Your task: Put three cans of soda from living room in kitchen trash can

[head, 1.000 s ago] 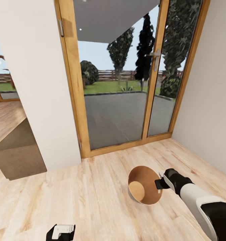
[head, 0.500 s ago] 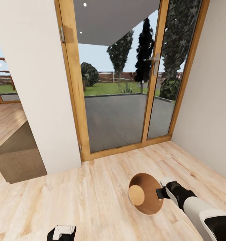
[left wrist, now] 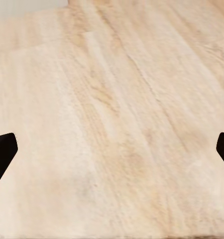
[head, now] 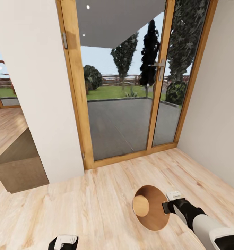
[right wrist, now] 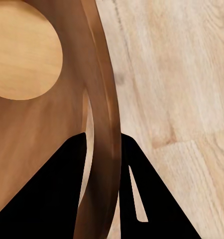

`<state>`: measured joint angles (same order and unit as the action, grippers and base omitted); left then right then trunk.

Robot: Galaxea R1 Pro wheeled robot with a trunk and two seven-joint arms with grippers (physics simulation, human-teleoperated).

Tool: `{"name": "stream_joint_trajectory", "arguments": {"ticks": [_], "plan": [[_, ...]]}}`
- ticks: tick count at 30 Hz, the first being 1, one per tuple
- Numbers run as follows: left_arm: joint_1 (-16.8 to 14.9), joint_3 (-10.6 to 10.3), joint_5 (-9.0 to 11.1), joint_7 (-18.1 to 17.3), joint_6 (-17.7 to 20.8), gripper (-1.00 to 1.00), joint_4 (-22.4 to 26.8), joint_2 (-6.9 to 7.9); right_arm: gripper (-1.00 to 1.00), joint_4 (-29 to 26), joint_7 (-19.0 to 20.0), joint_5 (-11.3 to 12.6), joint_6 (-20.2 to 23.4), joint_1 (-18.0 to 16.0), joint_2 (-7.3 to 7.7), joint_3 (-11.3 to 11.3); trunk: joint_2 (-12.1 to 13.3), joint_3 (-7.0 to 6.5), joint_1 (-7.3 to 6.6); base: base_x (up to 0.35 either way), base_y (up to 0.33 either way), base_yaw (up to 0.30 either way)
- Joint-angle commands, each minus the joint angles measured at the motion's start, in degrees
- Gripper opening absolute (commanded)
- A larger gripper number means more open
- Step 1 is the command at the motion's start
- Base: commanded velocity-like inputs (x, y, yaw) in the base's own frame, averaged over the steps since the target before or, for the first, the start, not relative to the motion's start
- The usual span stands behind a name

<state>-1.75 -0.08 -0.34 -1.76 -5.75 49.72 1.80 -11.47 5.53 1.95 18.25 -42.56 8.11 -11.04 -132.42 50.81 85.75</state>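
Lower in the head view than a second ago, the tash can (head: 155,215) hangs over the light wood-plank floor (head: 96,201), its round mouth facing the camera, smooth coppery-brown walls tapering to a pale disc of a base. The right gripper (head: 166,207) is clenched on its thin rim, one dark finger (right wrist: 57,194) inside the wall and one outside. Near the frame's bottom edge, the left gripper (head: 63,241) hovers with its dark fingertips (left wrist: 2,152) spread wide over bare planks. Beyond stand timber-framed glass doors (head: 130,86) between white walls.
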Motion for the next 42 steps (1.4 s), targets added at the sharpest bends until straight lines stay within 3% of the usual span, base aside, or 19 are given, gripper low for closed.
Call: {"name": "stream_joint_trajectory", "arguments": {"ticks": [1, 8, 10, 12, 18, 23, 29, 35, 39, 42], "plan": [[0.0, 0.0, 0.0, 0.0, 0.1, 1.00, -0.5, 0.05, -1.00, -0.1, 0.5, 0.4, -0.3, 0.2, 0.07, 0.6, 0.4, -0.19, -0.23, 0.000, 0.000, 0.000], [0.0, 0.0, -0.1, 0.0, 0.3, 1.00, -1.3, 0.12, -1.00, -0.2, 1.6, 0.3, -1.0, 1.4, 0.34, 0.5, 3.2, -1.45, -1.77, 0.000, 0.000, 0.000], [-0.1, 0.0, -0.1, -0.3, 0.3, 1.00, -1.5, 0.13, -1.00, -0.2, 6.1, 0.2, -3.7, 2.1, 1.38, 0.5, 4.0, -1.81, -2.21, 0.000, 0.000, 0.000], [-0.2, 0.0, -0.1, -1.2, 0.5, 1.00, -1.7, 0.13, -1.00, -0.2, 8.2, 0.2, -4.8, 2.4, 2.15, 0.5, 4.8, -2.17, -2.65, 0.000, 0.000, 0.000], [-0.3, 0.1, 0.2, -4.7, 1.9, 1.00, -1.8, 1.34, -1.00, -0.3, 10.0, 0.2, -6.7, 3.6, 3.18, 0.5, 7.2, -3.24, -3.96, 0.000, 0.000, 0.000], [-0.3, 0.2, 0.4, -6.6, 2.8, 1.00, -1.9, 2.38, -1.00, -0.3, 10.3, 0.2, -14.5, 6.5, 3.46, 0.5, 9.2, -4.14, -5.06, 0.000, 0.000, 0.000], [-0.3, 0.3, 0.5, -8.9, 2.8, 1.00, -1.8, 2.58, -1.00, -0.4, 10.1, 0.2, -16.4, 7.8, 3.56, 0.6, 11.6, -5.22, -6.38, 0.000, 0.000, 0.000], [-0.3, 0.3, 1.2, -11.2, 2.8, 1.00, -1.8, 4.25, -1.00, -0.4, 10.1, 0.2, -19.4, 8.9, 4.21, 0.6, 14.0, -6.30, -7.70, 0.000, 0.000, 0.000], [-0.3, 0.3, 2.2, -11.8, 2.8, 1.00, -2.1, 4.77, -1.00, 0.3, 10.1, 0.4, -27.5, 10.7, 5.13, 0.6, 15.7, -7.01, -8.58, 0.000, 0.000, 0.000], [-0.3, 0.3, 2.4, -11.8, 2.8, 1.00, -2.5, 4.89, -1.00, 0.6, 10.2, 0.5, -31.0, 11.9, 5.36, 0.7, 16.9, -7.55, -9.23, 0.000, 0.000, 0.000]]}}
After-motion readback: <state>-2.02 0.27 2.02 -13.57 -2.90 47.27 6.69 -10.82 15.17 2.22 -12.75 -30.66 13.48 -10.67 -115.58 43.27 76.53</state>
